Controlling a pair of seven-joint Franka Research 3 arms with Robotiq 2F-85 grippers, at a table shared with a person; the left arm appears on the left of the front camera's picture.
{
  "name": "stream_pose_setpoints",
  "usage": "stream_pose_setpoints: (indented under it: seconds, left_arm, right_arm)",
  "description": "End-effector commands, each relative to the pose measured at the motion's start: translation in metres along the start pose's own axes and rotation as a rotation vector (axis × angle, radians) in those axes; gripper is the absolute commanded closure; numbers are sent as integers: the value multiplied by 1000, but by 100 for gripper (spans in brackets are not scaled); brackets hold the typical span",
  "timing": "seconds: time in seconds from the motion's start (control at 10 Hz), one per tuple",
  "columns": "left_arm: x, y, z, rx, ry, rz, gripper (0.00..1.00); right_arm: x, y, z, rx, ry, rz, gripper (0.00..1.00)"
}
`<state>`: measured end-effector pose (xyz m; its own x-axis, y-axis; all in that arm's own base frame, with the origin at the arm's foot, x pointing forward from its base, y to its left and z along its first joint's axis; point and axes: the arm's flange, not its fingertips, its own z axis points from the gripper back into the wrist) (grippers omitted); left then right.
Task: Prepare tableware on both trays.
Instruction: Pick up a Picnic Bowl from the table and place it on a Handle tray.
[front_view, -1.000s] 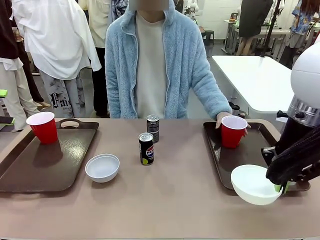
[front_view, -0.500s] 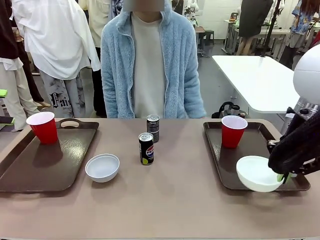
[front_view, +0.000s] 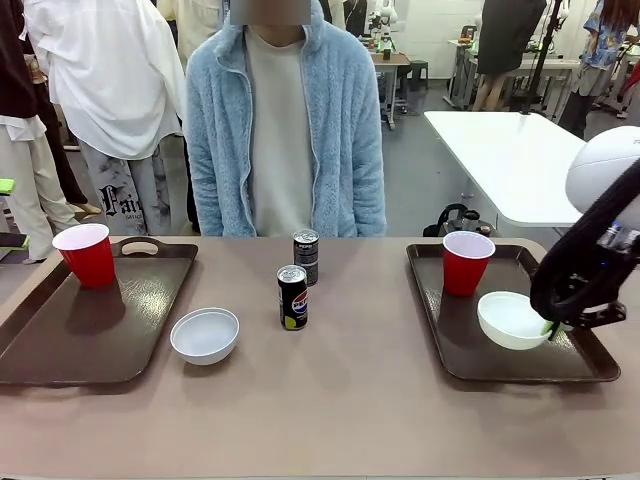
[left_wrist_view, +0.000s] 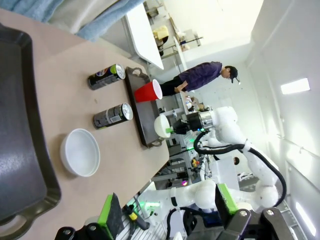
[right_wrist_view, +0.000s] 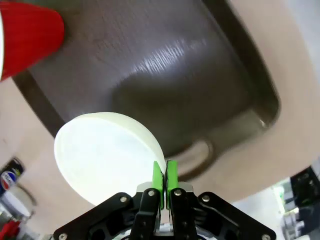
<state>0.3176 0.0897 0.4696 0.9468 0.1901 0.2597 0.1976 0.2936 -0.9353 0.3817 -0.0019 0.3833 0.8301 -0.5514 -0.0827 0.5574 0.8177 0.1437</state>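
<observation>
The right hand (front_view: 552, 328) is clamping its pads together on the rim of a white bowl (front_view: 512, 318), holding it low inside the right tray (front_view: 470, 362), near the red cup (front_view: 466, 262). The left hand (left_wrist_view: 166, 210) is hanging with its fingers spread apart.

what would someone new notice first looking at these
The right tool pinches the rim of a white bowl low over the right tray, near a red cup. At the middle of the table stand a Pepsi can and another can behind it, with a second bowl beside the left tray, which carries the other red cup. A person in a pale blue fleece stands at the far side.
</observation>
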Motion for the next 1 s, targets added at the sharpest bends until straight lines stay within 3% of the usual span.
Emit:
stream_pose_setpoints:
  seconds: [0.0,0.2,0.4,0.5,0.6,0.7,0.8,0.9]
  left_arm:
    - [0,0,0,-23,-14,-19,0]
    - [0,0,0,-23,-14,-19,0]
    - [0,0,0,-23,-14,-19,0]
    - [0,0,0,-23,-14,-19,0]
    - [0,0,0,-23,-14,-19,0]
    - [0,0,0,-23,-14,-19,0]
    - [0,0,0,-23,-14,-19,0]
    - [0,0,0,-23,-14,-19,0]
  right_arm:
    - [15,18,-19,46,-19,38,100]
    - [24,25,-32,33,-9,41,100]
    - [29,28,-34,25,-12,28,71]
    - [27,29,-31,25,-17,29,34]
    - [21,27,-24,14,-21,35,11]
    - [13,24,-12,2,-29,34,0]
    - [0,19,4,-21,-47,64,12]
    - [-14,18,20,-46,-71,113,0]
